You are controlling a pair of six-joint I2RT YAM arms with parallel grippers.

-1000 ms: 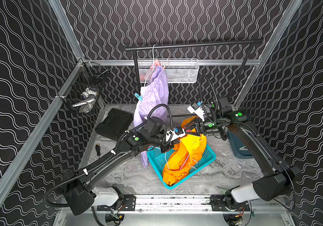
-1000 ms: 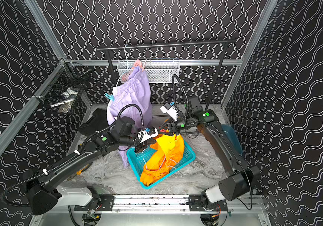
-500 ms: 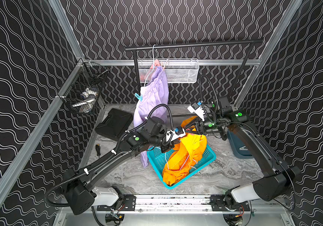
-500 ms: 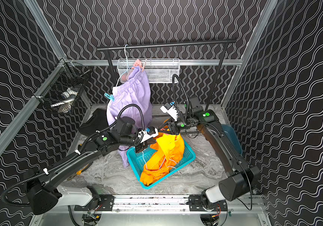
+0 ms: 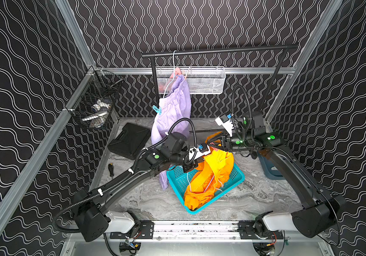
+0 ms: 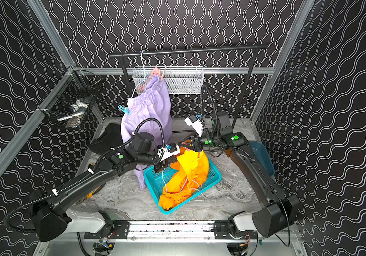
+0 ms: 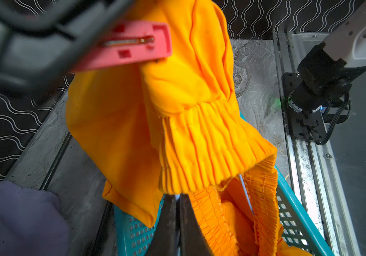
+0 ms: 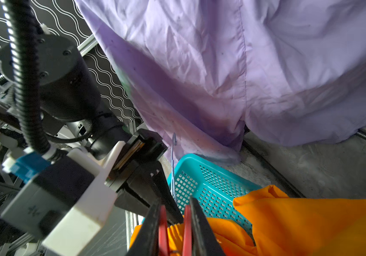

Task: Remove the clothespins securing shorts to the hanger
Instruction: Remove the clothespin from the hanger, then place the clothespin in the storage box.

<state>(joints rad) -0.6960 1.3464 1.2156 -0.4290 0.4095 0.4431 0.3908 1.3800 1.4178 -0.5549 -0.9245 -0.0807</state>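
Right wrist view cuts my right pincer [image 8: 175, 200] off low in the frame, yet both black fingers plainly press the two legs of the red clothespin [image 8: 162, 228], so I have it squeezed; the peg's biting end lies outside that picture. Left wrist view shows that end, blurred and half covered by my own dark fingers, its tip touching a fold of the orange shorts [image 7: 188, 110]. My left pincer [image 7: 177, 197] is closed to a sliver just under the gathered waistband, and the thin pale strip between its fingers is probably the wire of the light blue hanger [image 8: 172, 155], most of which is buried in cloth. The orange shorts are held up between my two pincers and spill into the teal basket [image 5: 177, 179], one end draped over its near corner; what lies under them I cannot see. In both top views the lilac shorts [image 5: 173, 115] hang from the black rail [image 5: 222, 49] at the back, a light blue clothespin [image 5: 156, 109] on the waistband's lower corner; the pegs at the upper corner are too small to sort out. A white mesh basket [image 5: 206, 82] on the back wall's grey frame bar holds something pink behind its mesh, and a black wire basket [image 5: 93, 104] on the side wall holds pale objects I cannot name. A dark bin [image 5: 268, 170] sits mostly hidden behind my right arm.
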